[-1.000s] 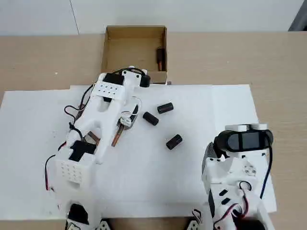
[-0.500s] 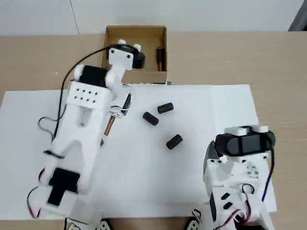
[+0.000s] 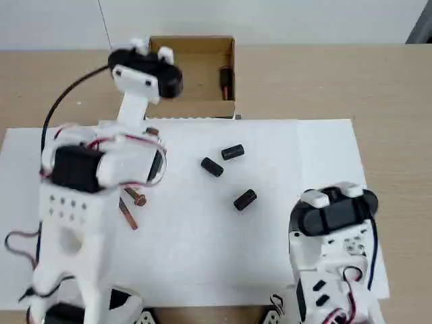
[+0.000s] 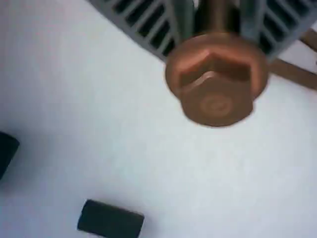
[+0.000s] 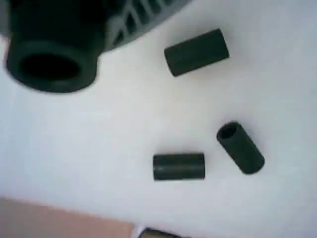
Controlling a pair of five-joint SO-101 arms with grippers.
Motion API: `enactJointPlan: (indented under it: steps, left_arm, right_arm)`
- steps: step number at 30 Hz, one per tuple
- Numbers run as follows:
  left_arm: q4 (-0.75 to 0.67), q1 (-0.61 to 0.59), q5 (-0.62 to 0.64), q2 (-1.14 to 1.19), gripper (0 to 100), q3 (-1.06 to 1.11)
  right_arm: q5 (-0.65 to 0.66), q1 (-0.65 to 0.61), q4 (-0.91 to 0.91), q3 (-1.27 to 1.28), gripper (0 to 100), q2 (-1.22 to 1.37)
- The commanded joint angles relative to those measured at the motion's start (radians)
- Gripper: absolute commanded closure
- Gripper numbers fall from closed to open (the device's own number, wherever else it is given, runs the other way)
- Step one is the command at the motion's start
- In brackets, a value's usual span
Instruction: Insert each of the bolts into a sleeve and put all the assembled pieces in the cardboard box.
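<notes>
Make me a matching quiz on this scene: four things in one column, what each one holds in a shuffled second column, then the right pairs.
Column one
1. left pincer
2. right pincer
3. cardboard box
4. white sheet

Column two
A. three loose sleeves
B. a gripped bolt
C. an assembled piece
D. a gripped sleeve

Pairs: 1-B, 2-D, 3-C, 4-A

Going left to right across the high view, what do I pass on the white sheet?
A loose bolt → left sleeve → far sleeve → near sleeve → right arm.
</notes>
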Motion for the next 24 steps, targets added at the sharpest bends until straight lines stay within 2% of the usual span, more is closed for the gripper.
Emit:
enactJointPlan:
  steps: [1, 6, 11, 17, 24]
  left_arm:
    - [-0.064, -0.008, 0.008, -0.176, 99, 0.128]
    - [-0.256, -0.008, 0.008, -0.451, 99, 0.44]
    - [-0.436, -0.008, 0.009, -0.74, 99, 0.736]
    - [-0.514, -0.008, 0.054, -1.011, 99, 0.961]
    - [-0.571, -0.006, 0.229, -1.223, 99, 1.124]
  right_arm:
    - [-0.026, 0.025, -0.015, -0.037, 99.5, -0.019]
    - [-0.077, 0.077, -0.051, 0.011, 99.5, -0.016]
    - [-0.083, 0.071, -0.15, 0.092, 99.5, -0.016]
    - [-0.084, 0.067, -0.3, 0.221, 99.5, -0.016]
    - [-0.084, -0.13, -0.45, 0.371, 99.5, -0.016]
